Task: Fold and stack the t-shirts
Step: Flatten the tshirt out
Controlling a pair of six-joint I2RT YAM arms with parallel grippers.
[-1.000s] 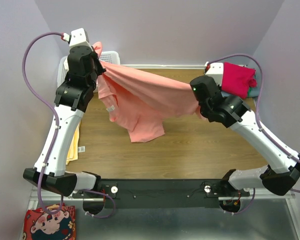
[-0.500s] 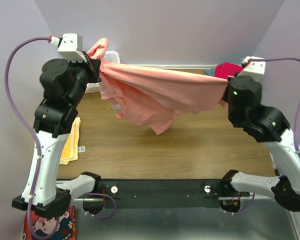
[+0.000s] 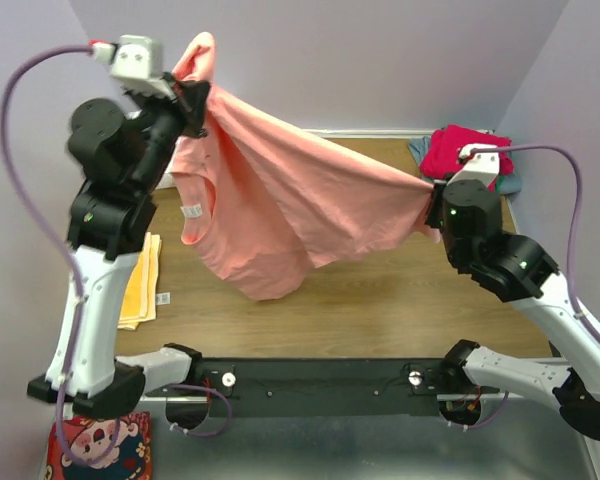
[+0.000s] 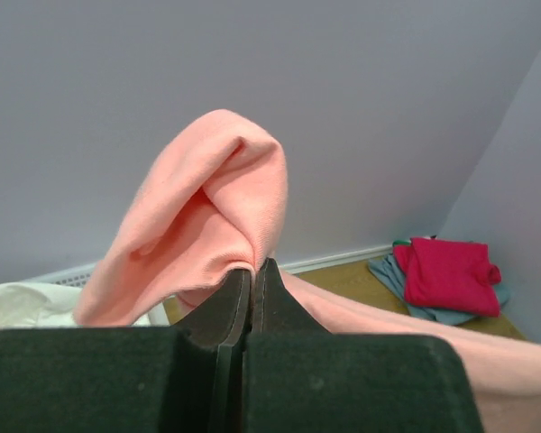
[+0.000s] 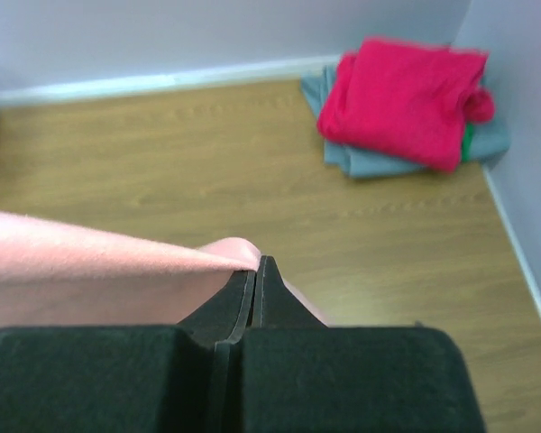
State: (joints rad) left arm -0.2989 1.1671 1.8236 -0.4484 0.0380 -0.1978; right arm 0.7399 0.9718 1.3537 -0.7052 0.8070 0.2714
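Spread just happened: a second ago the salmon-pink shirt [image 3: 280, 200] hung bunched between the arms over the far half of the table [image 3: 400, 300]. Since then the arms have moved apart and the left one has gone up, so the cloth now opens out as a sheet above the table's middle. Left gripper [image 3: 193, 100] is clamped on a pinch of fabric high above the table's far-left corner, with a loose lobe poking up past the jaws. Right gripper [image 3: 432, 196] is clamped on the opposite end, lower, above the table's right side. Upper edge runs taut, sloping down from left to right; the body hangs below it in folds, inside tag [image 3: 191, 211] showing. Lowest corner hangs toward the table's near-left part; can't tell if it touches the wood. Crimson-red shirt [image 3: 462, 152] sits folded on the grey-blue shirt [image 3: 416, 150] at the table's far-right corner. Yellow cloth [image 3: 140, 285] lies at the table's left edge. Read: pickup and shake-out look done, folding not started. Likely next is laying it flat on the table's middle; level the slope first or it lands skewed.
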